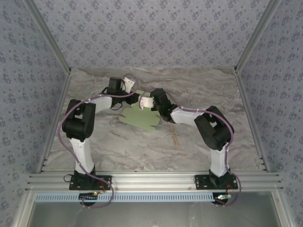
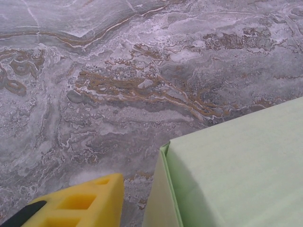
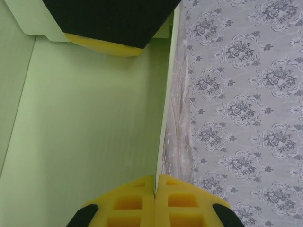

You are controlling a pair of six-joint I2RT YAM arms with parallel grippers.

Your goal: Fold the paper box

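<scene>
From above, the box (image 1: 139, 118) lies mid-worktop (image 1: 94, 142), a stick (image 1: 175, 137) just off its right edge. Both grippers meet at its far end.

Left wrist: one yellow finger (image 2: 80, 203) stands beside a box (image 2: 236, 170) corner, apart from it; I cannot tell the left gripper's (image 1: 136, 98) state.

Right wrist: the right gripper (image 3: 155, 189) pinches an upright box (image 3: 90, 132) flap.

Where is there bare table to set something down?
Free: the near strip between the left arm and right arm, in front of the paper box; the far strip along the back wall; the right edge past the right arm. Crowded around the box and wooden stick.
</scene>
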